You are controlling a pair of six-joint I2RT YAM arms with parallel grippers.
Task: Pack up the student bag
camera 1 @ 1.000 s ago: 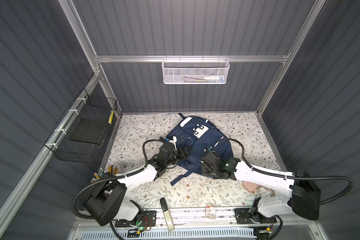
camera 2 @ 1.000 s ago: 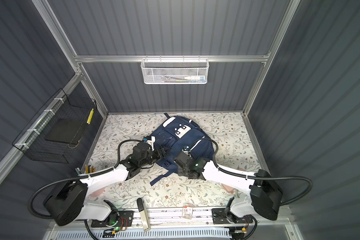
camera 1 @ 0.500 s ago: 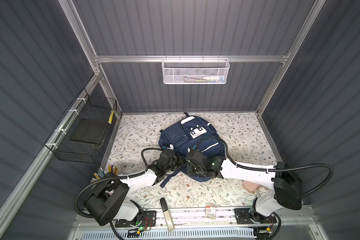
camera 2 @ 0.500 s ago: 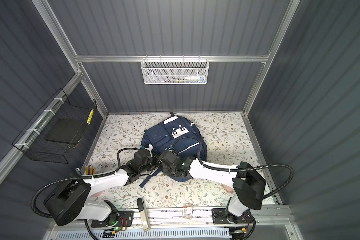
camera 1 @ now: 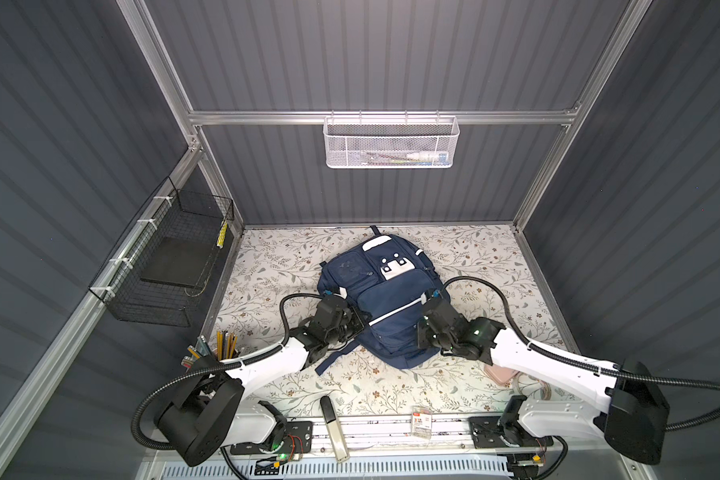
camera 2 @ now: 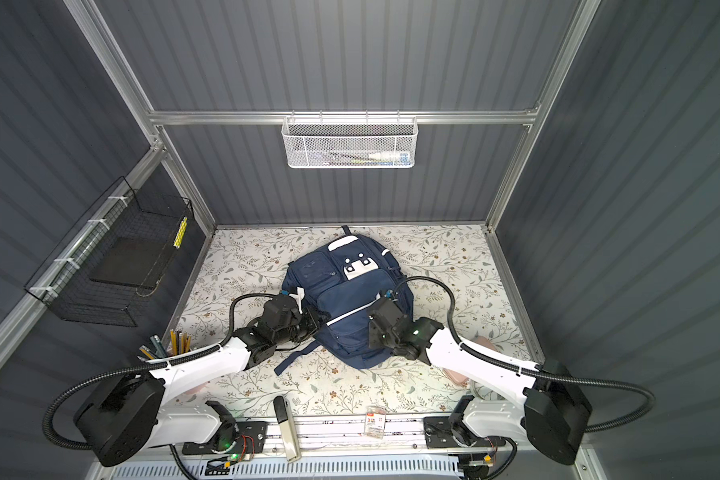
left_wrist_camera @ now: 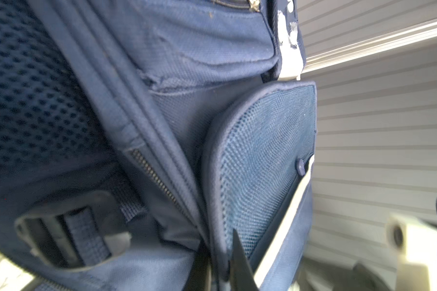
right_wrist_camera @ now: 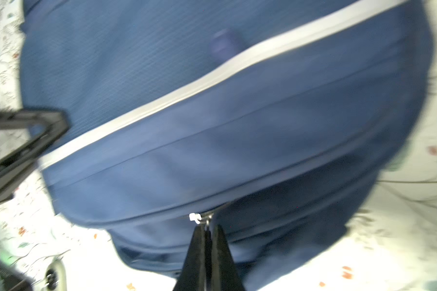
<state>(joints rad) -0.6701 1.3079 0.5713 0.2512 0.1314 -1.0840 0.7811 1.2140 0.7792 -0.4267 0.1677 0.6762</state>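
The student bag point(camera 1: 385, 297) point(camera 2: 348, 297), navy with white stripes and a white patch, lies front side up in the middle of the floral table. My left gripper point(camera 1: 363, 323) point(camera 2: 324, 319) sits at the bag's left side. In the left wrist view this gripper point(left_wrist_camera: 218, 254) is shut on the piped edge of the front panel with a white stripe. My right gripper point(camera 1: 420, 332) point(camera 2: 371, 332) is at the bag's right lower side. In the right wrist view it point(right_wrist_camera: 207, 228) pinches a small metal zipper pull point(right_wrist_camera: 207, 221).
A cup of pencils point(camera 1: 225, 345) stands at the front left. A pink case point(camera 1: 501, 374) lies under the right arm. A small packet point(camera 1: 421, 424) and a flat black and white object point(camera 1: 333, 428) lie at the front edge. Wire baskets hang on the left wall point(camera 1: 175, 257) and back wall point(camera 1: 391, 143).
My left gripper has closed on the edge of the bag's front panel. The right gripper, still shut, swung left and then back to the right, and the bag shifted and turned a little with it.
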